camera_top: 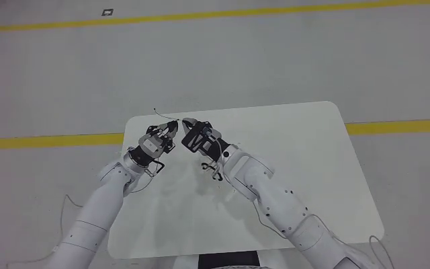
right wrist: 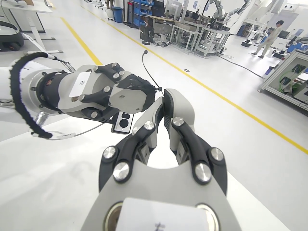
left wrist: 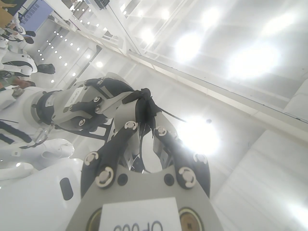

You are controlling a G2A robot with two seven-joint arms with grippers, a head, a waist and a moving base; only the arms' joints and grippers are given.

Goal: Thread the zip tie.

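Thin black plastic zip tie (right wrist: 146, 69): light, springy, slick and narrow, so it will flex and whip instead of holding a line. It is best pinched close to the working end, one grip near the locking head and one just behind the tail tip, so the free length stays short.

It is held in the air over the far left corner of the white rounded table (camera_top: 302, 148), between the two claws, which meet tip to tip. The left gripper (right wrist: 152, 92) is clamped on the strap. A long free stretch with a small knob at its end arcs up and away from the left fingertips, and in the left wrist view a loop of strap hangs back between the fingers.

The right gripper (right wrist: 164, 97) has its fingers pressed together. The strap's thin end reaches their very tips and looks nipped there, though the contact is too fine to be sure. Can't tell whether the tail has entered the head.
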